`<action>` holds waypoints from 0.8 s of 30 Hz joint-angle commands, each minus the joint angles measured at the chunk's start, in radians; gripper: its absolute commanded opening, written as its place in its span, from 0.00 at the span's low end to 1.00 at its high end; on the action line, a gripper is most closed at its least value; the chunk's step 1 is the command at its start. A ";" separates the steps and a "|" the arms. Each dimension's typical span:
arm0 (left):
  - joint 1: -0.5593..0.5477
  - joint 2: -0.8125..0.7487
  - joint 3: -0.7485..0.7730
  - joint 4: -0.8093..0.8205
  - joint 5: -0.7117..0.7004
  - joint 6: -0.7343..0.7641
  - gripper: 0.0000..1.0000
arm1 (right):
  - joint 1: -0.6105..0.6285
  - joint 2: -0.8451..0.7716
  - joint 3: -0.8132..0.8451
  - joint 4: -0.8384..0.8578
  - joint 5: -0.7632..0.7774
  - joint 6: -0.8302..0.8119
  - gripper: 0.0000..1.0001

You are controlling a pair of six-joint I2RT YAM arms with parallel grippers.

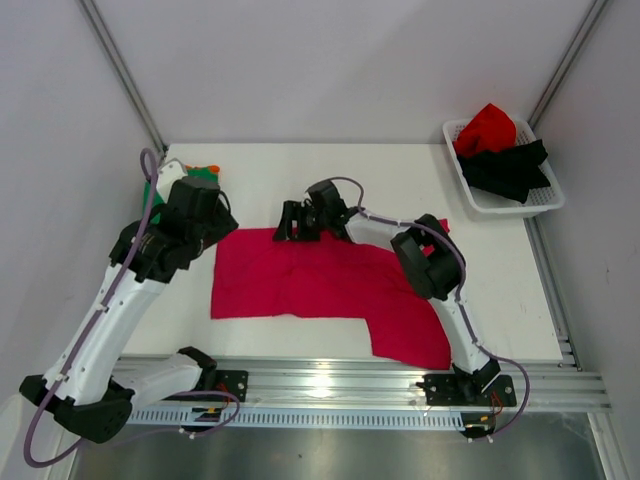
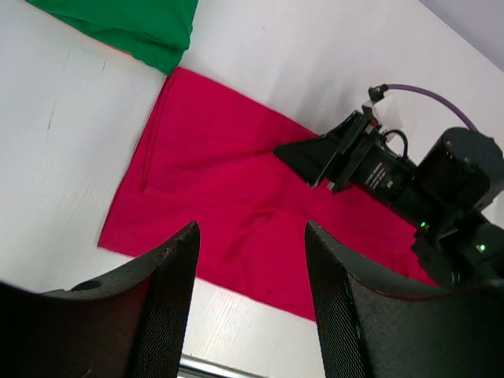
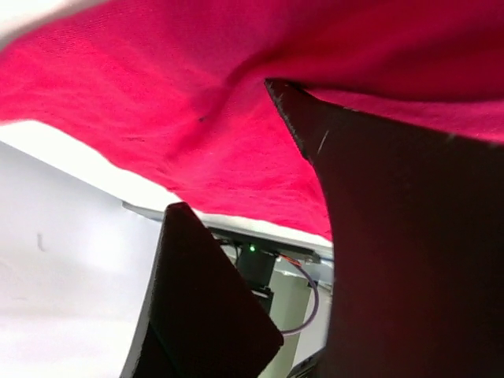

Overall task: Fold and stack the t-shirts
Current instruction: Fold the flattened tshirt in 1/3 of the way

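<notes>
So, the soft magenta t-shirt (image 1: 300, 285) lies flat and faintly wrinkled, roughly L-shaped, on the smooth white counter (image 1: 400, 180). Left end effector (image 2: 250, 228) and right end effector (image 1: 296, 228) are both released, empty.

Bare desk (image 1: 400, 175) lies open from 11 to 1 o'clock. The basket (image 1: 497, 208) blocks 2 o'clock and the green t-shirt (image 2: 134, 27) 10 o'clock. The right gripper (image 1: 292, 228) occupies the magenta t-shirt's (image 1: 300, 285) far edge.
</notes>
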 commanded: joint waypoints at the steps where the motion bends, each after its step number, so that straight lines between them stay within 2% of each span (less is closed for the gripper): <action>1: 0.009 -0.036 0.000 0.009 -0.020 0.021 0.59 | -0.047 0.067 0.115 -0.121 0.038 -0.053 0.76; 5: 0.009 -0.050 -0.010 0.004 -0.017 0.018 0.60 | -0.091 0.119 0.238 -0.164 0.012 -0.056 0.76; 9: 0.009 -0.061 -0.029 0.018 -0.011 0.018 0.60 | -0.125 0.128 0.267 -0.161 -0.006 -0.053 0.76; 17: 0.009 -0.023 -0.063 0.055 0.035 0.025 0.60 | -0.126 0.010 0.093 -0.003 -0.078 -0.067 0.77; 24: 0.009 0.020 -0.100 0.090 0.043 0.044 0.60 | -0.122 -0.100 -0.016 0.060 -0.113 -0.082 0.77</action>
